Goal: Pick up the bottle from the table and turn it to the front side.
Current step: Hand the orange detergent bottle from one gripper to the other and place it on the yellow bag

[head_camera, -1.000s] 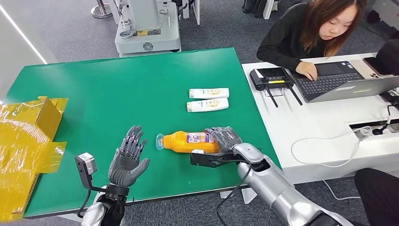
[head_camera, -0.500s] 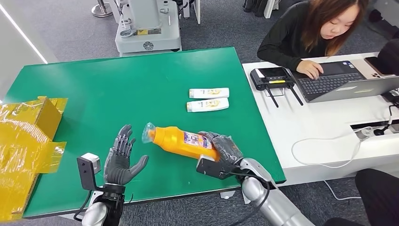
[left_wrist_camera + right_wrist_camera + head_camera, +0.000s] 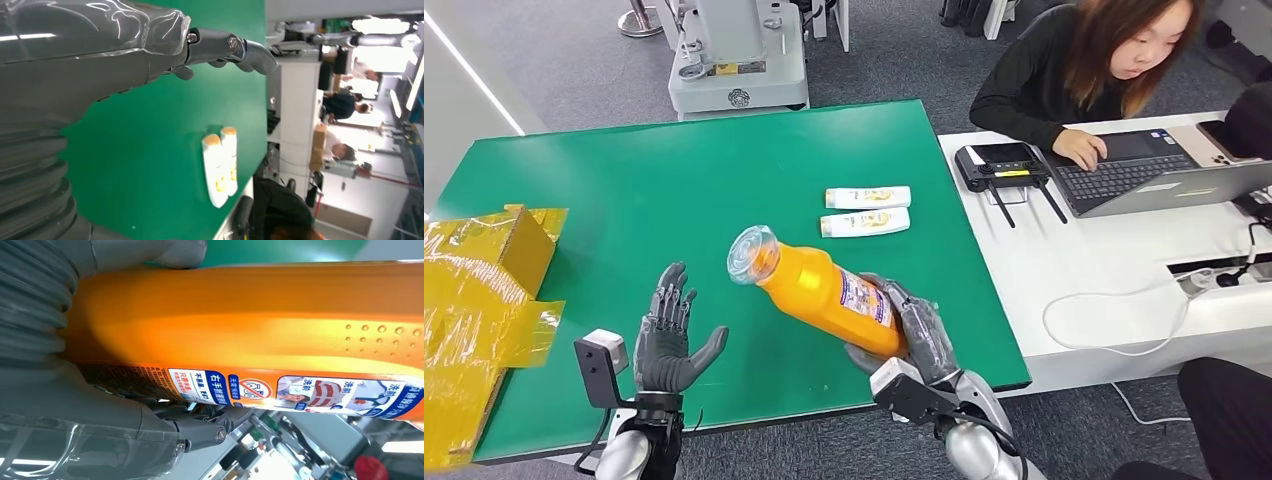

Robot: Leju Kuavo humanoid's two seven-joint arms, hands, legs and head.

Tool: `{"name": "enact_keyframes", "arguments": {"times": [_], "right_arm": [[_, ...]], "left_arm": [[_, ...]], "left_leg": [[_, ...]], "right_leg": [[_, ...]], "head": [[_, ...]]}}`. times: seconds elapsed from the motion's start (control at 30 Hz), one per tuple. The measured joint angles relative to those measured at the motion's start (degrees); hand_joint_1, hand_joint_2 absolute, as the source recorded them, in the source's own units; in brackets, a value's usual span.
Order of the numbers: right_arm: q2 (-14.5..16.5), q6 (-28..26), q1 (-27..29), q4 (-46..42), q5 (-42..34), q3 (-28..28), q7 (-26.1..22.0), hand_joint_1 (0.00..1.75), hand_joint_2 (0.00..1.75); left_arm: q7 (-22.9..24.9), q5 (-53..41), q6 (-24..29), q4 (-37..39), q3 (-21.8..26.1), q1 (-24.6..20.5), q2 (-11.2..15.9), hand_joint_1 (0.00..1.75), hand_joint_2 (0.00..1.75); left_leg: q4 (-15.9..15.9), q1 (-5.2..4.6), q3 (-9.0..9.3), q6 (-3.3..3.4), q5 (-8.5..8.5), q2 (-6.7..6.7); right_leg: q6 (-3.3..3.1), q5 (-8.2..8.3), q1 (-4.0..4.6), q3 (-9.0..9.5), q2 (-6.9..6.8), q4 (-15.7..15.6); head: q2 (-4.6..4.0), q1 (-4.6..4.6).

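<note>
My right hand [image 3: 916, 333] grips the base end of an orange bottle [image 3: 819, 286] and holds it above the green table [image 3: 674, 190], tilted with its clear cap [image 3: 752, 254] up and to the left. A white and blue label [image 3: 865, 298] faces up near my fingers. In the right wrist view the orange bottle [image 3: 260, 325] lies across my right hand [image 3: 75, 390], its label strip [image 3: 300, 392] toward the camera. My left hand [image 3: 667, 335] is raised beside the bottle near the table's front edge, fingers spread and holding nothing; the left hand [image 3: 100, 55] shows close in the left wrist view.
Two white bottles [image 3: 867, 210] lie side by side mid-table, the same white bottles [image 3: 220, 164] seen from the left wrist. Yellow packaging [image 3: 479, 300] covers the table's left end. A person [image 3: 1084, 70] types at a laptop [image 3: 1164, 170] on the white desk [image 3: 1114, 270] to the right.
My right hand has lifted the orange bottle off the table and tilted its cap end upward and leftward. My left hand moved slightly to the left, staying spread.
</note>
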Motion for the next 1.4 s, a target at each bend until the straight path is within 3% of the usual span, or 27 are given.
{"name": "enact_keyframes", "arguments": {"times": [0.27,0.53,0.8,1.4], "right_arm": [[4.9,0.0,-13.3,13.5,-5.5,-1.3,-5.2,1.75,1.75],[9.1,-0.3,-22.2,24.8,-5.4,-1.3,-6.0,1.75,1.75],[11.9,-0.4,-25.6,30.1,-4.0,-1.2,-5.8,1.75,1.75],[17.5,-2.2,-29.9,40.9,2.2,0.8,-2.6,1.75,1.75]], "left_arm": [[3.6,2.4,-9.0,-0.7,-1.1,-7.7,-0.3,0.0,1.75],[5.5,7.4,-12.5,-0.4,-2.5,-14.2,-0.7,0.0,1.75],[5.7,10.3,-13.5,2.3,-3.0,-18.0,-1.3,0.0,1.75],[6.0,16.4,-17.8,14.9,-3.9,-25.5,-6.3,0.0,1.75]], "left_leg": [[0.0,0.0,0.0,-0.02,0.25,0.05],[0.0,0.0,-0.04,-0.02,0.26,0.03],[0.0,0.01,-0.15,-0.03,0.26,0.04],[0.0,0.01,-0.2,-0.03,0.26,0.04]], "right_leg": [[-0.1,0.21,0.0,-0.07,0.03,0.1],[-0.11,0.23,0.0,-0.13,0.02,0.1],[-0.11,0.22,0.0,-0.25,0.02,0.1],[-0.11,0.23,0.0,-0.31,0.02,0.1]], "head": [[0.0,0.0],[0.0,-0.01],[0.0,-0.01],[0.0,-0.01]]}}
